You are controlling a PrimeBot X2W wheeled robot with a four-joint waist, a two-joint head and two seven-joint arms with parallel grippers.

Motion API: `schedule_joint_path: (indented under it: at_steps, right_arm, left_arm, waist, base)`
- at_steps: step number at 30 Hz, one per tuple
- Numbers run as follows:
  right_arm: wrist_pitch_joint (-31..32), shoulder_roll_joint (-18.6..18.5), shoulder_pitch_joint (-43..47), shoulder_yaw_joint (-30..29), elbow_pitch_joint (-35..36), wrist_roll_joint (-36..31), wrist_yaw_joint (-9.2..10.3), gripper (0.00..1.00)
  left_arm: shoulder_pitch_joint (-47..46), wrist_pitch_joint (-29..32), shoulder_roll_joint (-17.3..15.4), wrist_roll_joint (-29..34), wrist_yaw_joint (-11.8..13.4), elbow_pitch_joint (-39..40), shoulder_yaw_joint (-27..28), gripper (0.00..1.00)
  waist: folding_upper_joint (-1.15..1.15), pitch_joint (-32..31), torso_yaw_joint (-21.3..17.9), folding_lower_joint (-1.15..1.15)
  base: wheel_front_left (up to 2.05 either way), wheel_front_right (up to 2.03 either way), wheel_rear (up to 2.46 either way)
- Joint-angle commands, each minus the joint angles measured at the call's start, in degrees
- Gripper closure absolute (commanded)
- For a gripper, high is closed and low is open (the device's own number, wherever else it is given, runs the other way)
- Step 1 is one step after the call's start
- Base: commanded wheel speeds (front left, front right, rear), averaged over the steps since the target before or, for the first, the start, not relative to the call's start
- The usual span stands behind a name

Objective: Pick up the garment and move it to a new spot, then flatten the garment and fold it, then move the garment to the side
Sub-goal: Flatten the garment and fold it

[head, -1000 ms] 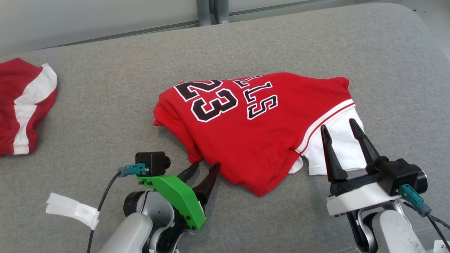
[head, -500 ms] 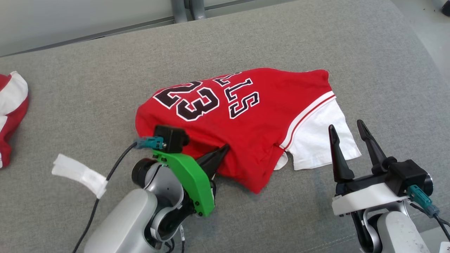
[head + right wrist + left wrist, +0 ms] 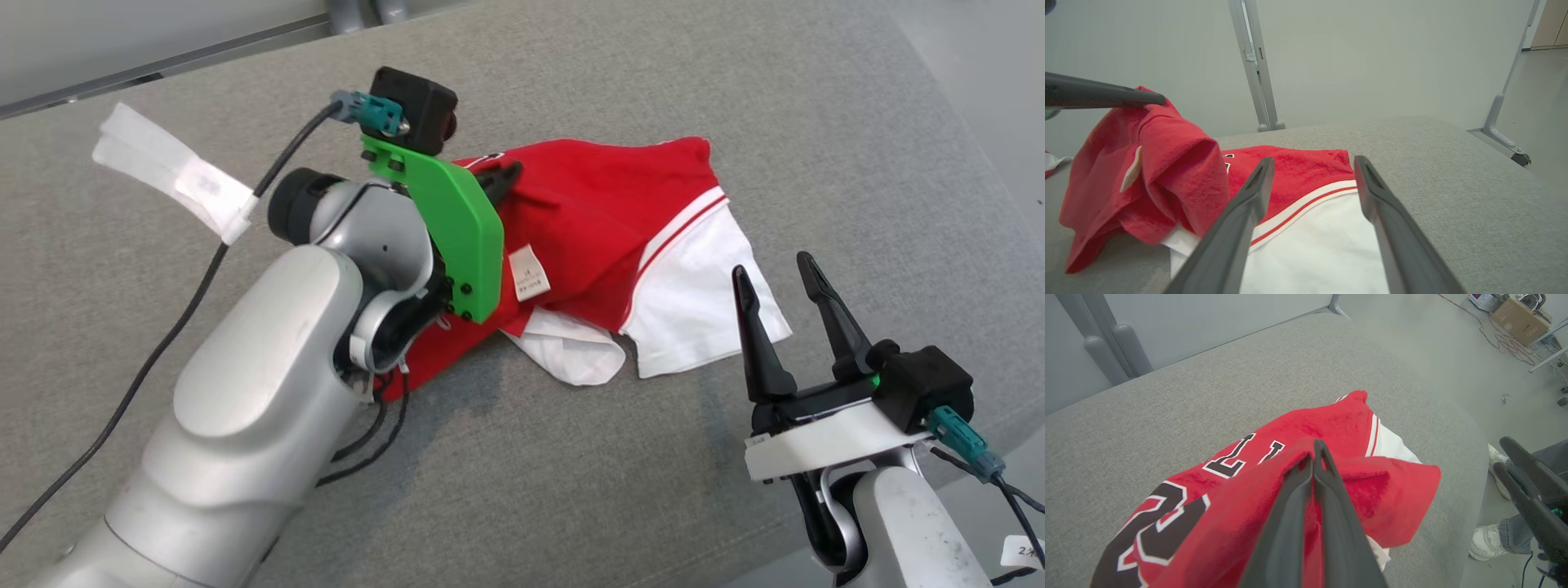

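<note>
Garment (image 3: 1339, 420) pinched by left gripper (image 3: 1314, 448); its printed number cut off.

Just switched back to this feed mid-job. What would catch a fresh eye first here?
The red garment in the middle of the grey padded surface: the shut left gripper pinches one edge and holds it up, so the cloth folds over itself and its care label shows. Next, at lower right, the right gripper hovers open and empty by the garment's white sleeve.
</note>
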State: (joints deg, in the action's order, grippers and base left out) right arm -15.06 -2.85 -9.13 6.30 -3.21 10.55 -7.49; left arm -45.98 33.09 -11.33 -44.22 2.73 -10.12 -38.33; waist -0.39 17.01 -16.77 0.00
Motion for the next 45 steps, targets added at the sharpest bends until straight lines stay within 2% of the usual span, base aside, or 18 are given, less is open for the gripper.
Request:
schedule_joint_path:
  at_steps: [1,2,3,8,12,16,20,23,24,29,31,34,45]
  right_arm:
    - [-0.18,-0.1,-0.61,0.22,0.0,0.44,0.0,0.0]
    - [-0.18,-0.09,-0.58,0.42,-0.14,0.62,0.0,0.0]
    - [-0.18,-0.1,-0.51,0.48,-0.17,0.85,0.0,0.0]
    - [-0.18,-0.09,0.45,0.26,-0.36,1.65,0.0,0.0]
    - [-0.18,-0.07,1.66,-1.49,-0.3,1.01,0.0,0.0]
    - [-0.18,-0.09,2.15,-2.01,-0.38,0.54,0.0,0.0]
    - [-0.18,-0.12,2.66,-1.71,-0.69,-0.02,0.0,0.0]
    - [-0.18,-0.12,3.14,-1.9,-0.93,-0.66,0.0,0.0]
    - [-0.18,-0.12,3.14,-1.9,-0.93,-0.66,0.0,0.0]
    - [-0.18,-0.12,3.09,-2.01,-0.97,-1.39,0.0,0.0]
    - [-0.18,-0.12,2.74,-1.83,-0.97,-1.55,0.0,0.0]
    - [-0.18,-0.13,2.22,-1.74,-0.81,-1.46,0.0,0.0]
    - [-0.18,-0.11,2.11,-1.98,-1.23,-0.17,0.0,0.0]
  left_arm:
    - [-1.25,-0.79,-0.03,0.8,0.06,-1.52,0.32,0.64]
    - [-2.44,-1.59,0.0,1.61,-0.29,-4.05,0.18,0.37]
    - [-3.29,-2.3,-0.11,2.59,-0.43,-6.71,-0.02,0.0]
    - [-3.89,-6.31,-0.2,4.57,-1.92,-18.02,-1.04,0.0]
    - [-2.57,-9.43,-0.84,5.72,-4.67,-21.91,-2.53,0.0]
    - [-0.79,-11.24,-0.87,5.01,-6.04,-18.39,-2.98,0.0]
    - [2.42,-11.08,-2.38,4.38,-6.78,-10.05,-3.94,0.0]
    - [6.26,-9.67,-4.22,4.28,-5.99,-2.31,-5.28,0.0]
    - [6.26,-9.67,-4.22,4.28,-5.99,-2.31,-5.28,0.0]
    - [11.87,-8.92,-7.51,5.84,-2.68,5.22,-6.3,0.0]
    - [12.7,-9.91,-7.96,7.23,-1.36,5.45,-6.52,0.0]
    - [13.18,-11.03,-7.61,8.59,-0.67,4.5,-7.31,0.0]
    - [11.14,-13.07,-5.42,12.15,-0.22,1.95,-10.19,0.0]
  waist:
    - [0.39,2.63,-3.2,0.0]
    - [0.39,3.07,-3.86,0.0]
    - [0.39,3.47,-4.44,0.0]
    - [0.39,4.2,-6.06,0.0]
    - [0.39,3.31,-4.3,0.0]
    - [0.39,1.73,-1.64,0.0]
    - [0.39,0.05,0.57,0.0]
    - [0.39,-0.98,1.96,0.0]
    - [0.39,-0.98,1.96,0.0]
    - [0.39,-1.54,3.29,0.0]
    - [0.39,-1.3,3.46,0.0]
    - [0.39,-0.91,3.61,0.0]
    - [0.39,0.33,3.08,0.0]
  base:
    - [0.0,0.0,0.0]
    - [0.0,0.0,0.0]
    - [0.0,0.0,0.0]
    - [0.0,0.0,0.0]
    - [0.0,0.0,0.0]
    - [0.0,0.0,0.0]
    - [0.0,0.0,0.0]
    - [0.0,0.0,0.0]
    - [0.0,0.0,0.0]
    - [0.0,0.0,0.0]
    - [0.0,0.0,0.0]
    - [0.0,0.0,0.0]
    - [0.0,0.0,0.0]
